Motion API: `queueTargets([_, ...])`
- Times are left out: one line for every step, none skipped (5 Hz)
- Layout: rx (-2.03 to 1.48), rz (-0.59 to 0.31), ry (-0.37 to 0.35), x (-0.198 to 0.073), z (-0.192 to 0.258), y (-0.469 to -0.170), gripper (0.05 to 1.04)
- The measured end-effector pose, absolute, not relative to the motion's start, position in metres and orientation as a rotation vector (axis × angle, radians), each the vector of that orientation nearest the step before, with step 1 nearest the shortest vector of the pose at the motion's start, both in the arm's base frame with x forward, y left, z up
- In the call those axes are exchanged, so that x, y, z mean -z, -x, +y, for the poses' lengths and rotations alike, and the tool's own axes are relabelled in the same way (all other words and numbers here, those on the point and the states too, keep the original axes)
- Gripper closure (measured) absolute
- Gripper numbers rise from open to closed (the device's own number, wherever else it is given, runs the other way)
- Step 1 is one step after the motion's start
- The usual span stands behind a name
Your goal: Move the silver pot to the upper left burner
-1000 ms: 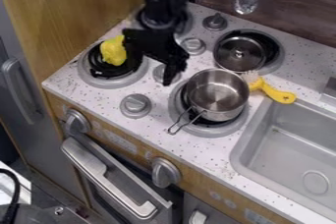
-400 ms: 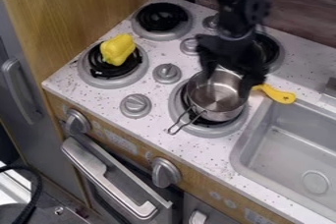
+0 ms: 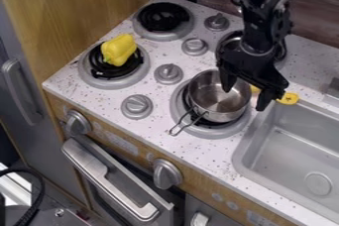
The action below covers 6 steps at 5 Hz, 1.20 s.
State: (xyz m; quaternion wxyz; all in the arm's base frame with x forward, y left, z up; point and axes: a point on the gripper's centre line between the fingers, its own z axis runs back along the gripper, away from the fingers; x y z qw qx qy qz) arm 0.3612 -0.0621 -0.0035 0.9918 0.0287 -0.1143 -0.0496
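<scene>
Silver pot (image 3: 217, 105) on the lower right burner (image 3: 215, 133), its upper right rim partly hidden by the wide-open pincer (image 3: 245, 99). The arm (image 3: 257, 36) covers much of a pan (image 3: 230, 43) behind; a yellow tool (image 3: 289, 98), perhaps a brush, shows in pieces.

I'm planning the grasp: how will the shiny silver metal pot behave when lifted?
The silver pot should stay stiff, its metal wall holding a round shape. Its smooth, shiny surface may slip when pinched. With a wire handle on one side only, it might tilt if held by the rim.
</scene>
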Motion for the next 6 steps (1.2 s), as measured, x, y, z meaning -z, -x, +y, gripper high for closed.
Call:
queueTargets([0.077,-0.182,-0.089,0.027,-0.052,-0.365,0.085])
queueTargets([0.061,-0.15,-0.098,0.037,-0.044,-0.361,0.085])
queueTargets([0.047,-0.139,-0.084,0.041,-0.047,-0.359,0.126])
queueTargets([0.055,-0.128,-0.09,0.044,-0.045,-0.354,0.395])
queueTargets([0.066,-0.127,-0.099,0.046,-0.044,-0.352,0.717])
queueTargets([0.065,-0.148,-0.092,0.041,-0.04,-0.351,0.931])
